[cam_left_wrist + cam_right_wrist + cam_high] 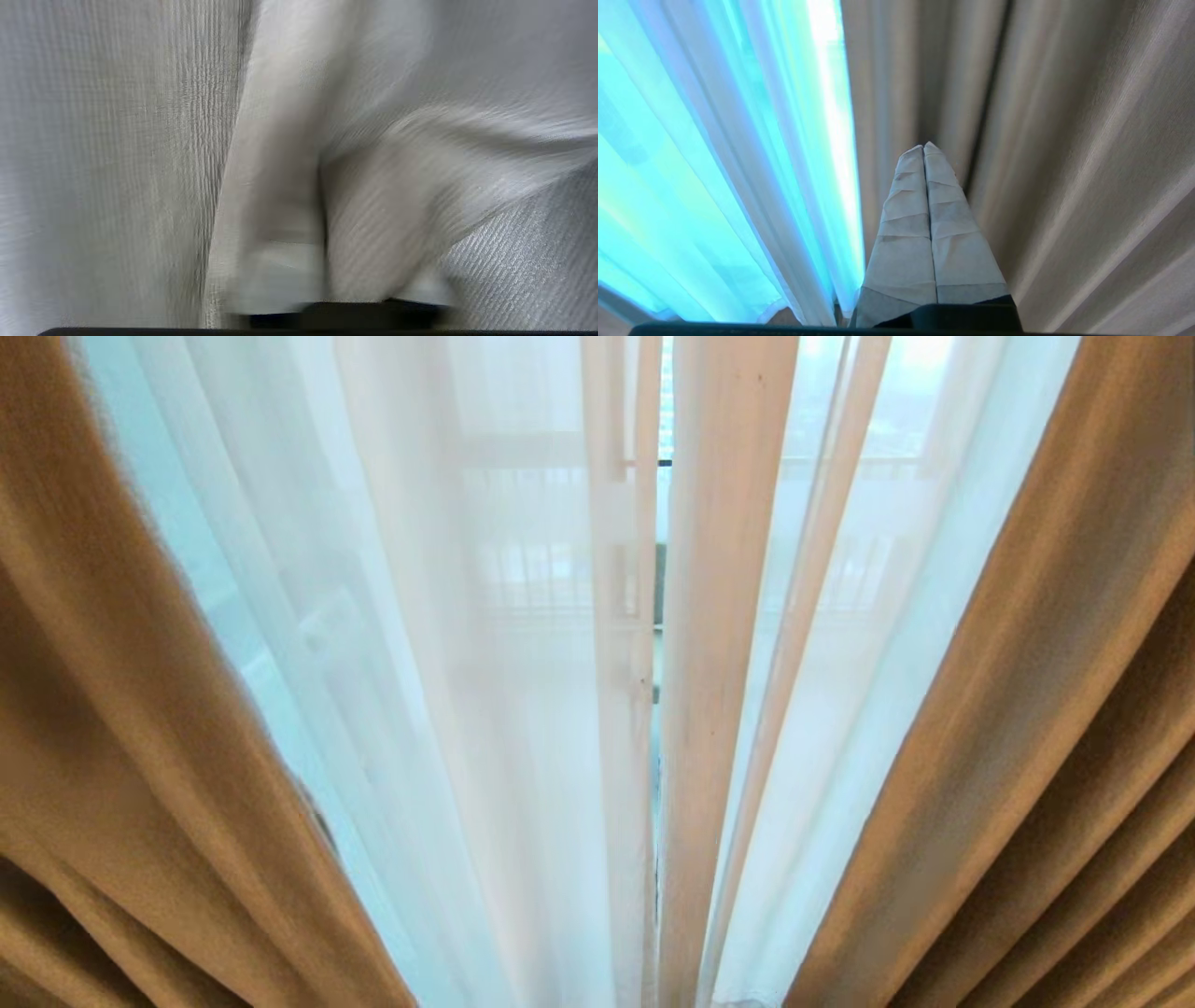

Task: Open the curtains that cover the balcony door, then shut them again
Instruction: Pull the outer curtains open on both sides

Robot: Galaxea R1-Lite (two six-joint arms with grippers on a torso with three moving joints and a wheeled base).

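The 2 white sheers (523, 709) hang vertically, meeting at a narrow gap (657, 709), with the beige drapes (1046, 728) drawn back on either side of it. The left gripper (322, 280) is buried in fabric, its fingers slightly open. The right gripper (924, 154), fingers pressed together and empty, sits beside the drape on the gap's right, the sheers toward the gap from it.

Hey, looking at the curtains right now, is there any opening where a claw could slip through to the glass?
One narrow slit: between the two white sheers, near the middle, where the balcony railing shows. Everywhere else is fabric: beige drapes crowd both sides. The right claw sits shut beside the right drape's folds.
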